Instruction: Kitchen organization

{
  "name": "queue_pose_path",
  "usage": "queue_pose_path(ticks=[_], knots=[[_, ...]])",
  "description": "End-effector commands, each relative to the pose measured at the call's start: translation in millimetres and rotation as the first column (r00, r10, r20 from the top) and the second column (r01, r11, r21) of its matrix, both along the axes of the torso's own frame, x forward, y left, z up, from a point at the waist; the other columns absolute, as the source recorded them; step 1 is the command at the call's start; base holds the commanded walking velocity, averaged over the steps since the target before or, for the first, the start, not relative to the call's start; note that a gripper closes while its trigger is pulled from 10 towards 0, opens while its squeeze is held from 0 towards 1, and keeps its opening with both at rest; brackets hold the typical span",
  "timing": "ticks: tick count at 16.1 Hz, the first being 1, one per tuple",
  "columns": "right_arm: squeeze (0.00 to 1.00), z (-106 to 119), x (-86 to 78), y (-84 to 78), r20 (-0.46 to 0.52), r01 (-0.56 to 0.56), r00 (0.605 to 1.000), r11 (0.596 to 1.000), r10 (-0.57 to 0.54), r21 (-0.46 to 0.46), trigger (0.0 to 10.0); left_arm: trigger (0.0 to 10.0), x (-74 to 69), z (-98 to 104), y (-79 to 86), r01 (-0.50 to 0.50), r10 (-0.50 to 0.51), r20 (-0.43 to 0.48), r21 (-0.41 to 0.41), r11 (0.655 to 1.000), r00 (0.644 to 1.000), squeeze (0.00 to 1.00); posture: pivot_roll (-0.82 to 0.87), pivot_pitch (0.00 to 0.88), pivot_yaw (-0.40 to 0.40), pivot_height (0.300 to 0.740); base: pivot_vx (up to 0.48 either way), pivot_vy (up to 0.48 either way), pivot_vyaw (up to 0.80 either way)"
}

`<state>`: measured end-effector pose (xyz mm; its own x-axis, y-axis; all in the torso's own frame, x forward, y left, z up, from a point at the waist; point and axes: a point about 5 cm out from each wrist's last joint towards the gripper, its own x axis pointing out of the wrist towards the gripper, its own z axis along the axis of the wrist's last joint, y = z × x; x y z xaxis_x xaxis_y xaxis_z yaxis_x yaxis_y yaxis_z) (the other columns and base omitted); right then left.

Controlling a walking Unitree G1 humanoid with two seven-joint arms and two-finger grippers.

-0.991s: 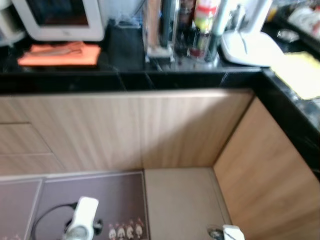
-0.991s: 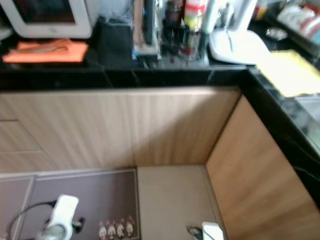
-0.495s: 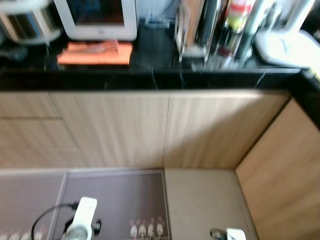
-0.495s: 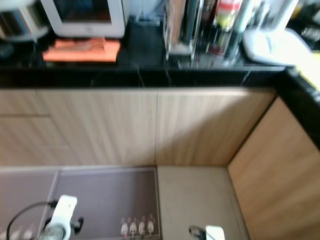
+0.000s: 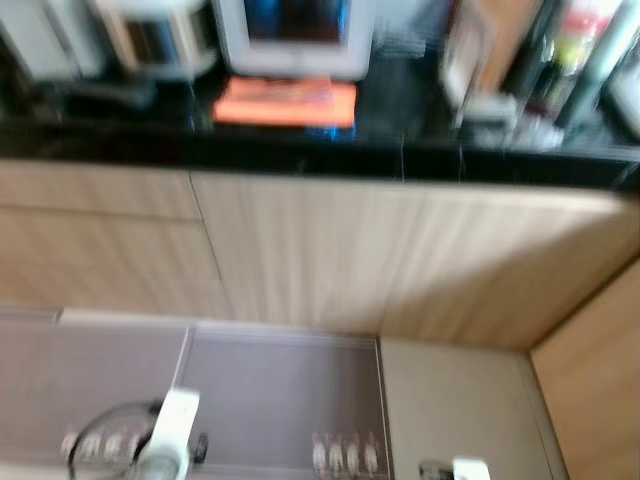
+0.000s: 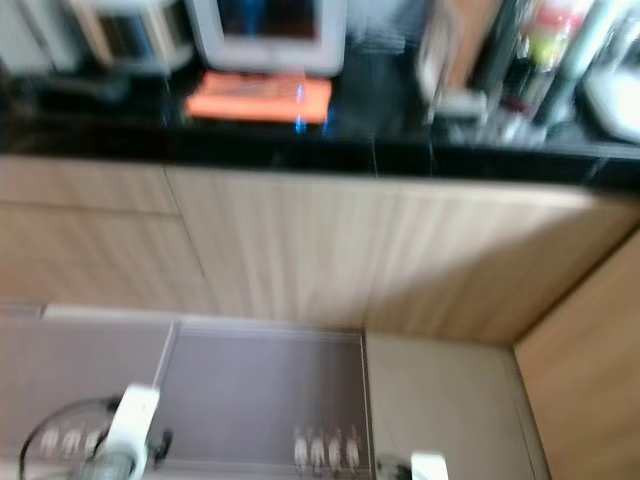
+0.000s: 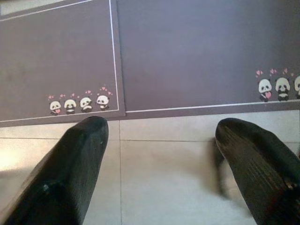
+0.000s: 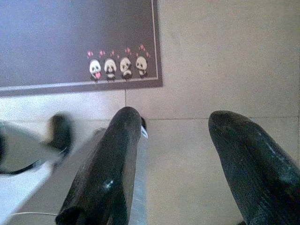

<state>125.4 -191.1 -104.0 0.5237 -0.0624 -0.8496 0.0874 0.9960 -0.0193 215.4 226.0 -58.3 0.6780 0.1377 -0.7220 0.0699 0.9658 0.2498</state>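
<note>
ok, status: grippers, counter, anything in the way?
Left gripper and right gripper open, empty, hanging over floor. Orange cloth on black counter, untouched. Panda mat underfoot; head view blurred.

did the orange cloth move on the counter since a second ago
No. The cloth still lies just before the white appliance; the whole picture slid right, so the camera turned.

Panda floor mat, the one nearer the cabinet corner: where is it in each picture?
Left eye view: the panda mat lies on the floor below the cupboards, low centre.
Right eye view: same spot, low centre.
Left wrist view: spread beyond the open left claw, at.
Right wrist view: beyond the open right claw, at.
Shared landmark: its panda row.
</note>
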Motion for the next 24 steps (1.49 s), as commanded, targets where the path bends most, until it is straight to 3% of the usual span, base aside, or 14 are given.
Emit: queue_pose_path(ticks=[1,24], knots=[[0.0,1.2,4.5,3.7,0.019,0.016,1.0,1.0,-0.016,0.023,10.0,10.0,-4.5,-1.4,6.3,-0.008,0.008,-0.021,0.013,1.0,1.0,0.0,0.06,0.064,-0.064,0.74,0.0,0.307,0.73],[0.0,2.8,11.7,10.3,0.039,0.047,0.998,0.998,-0.049,0.044,10.0,10.0,-1.0,-0.3,3.3,0.0,0.0,-0.017,0.009,1.0,1.0,0.0,0.06,0.081,-0.066,0.74,0.0,0.305,0.0]])
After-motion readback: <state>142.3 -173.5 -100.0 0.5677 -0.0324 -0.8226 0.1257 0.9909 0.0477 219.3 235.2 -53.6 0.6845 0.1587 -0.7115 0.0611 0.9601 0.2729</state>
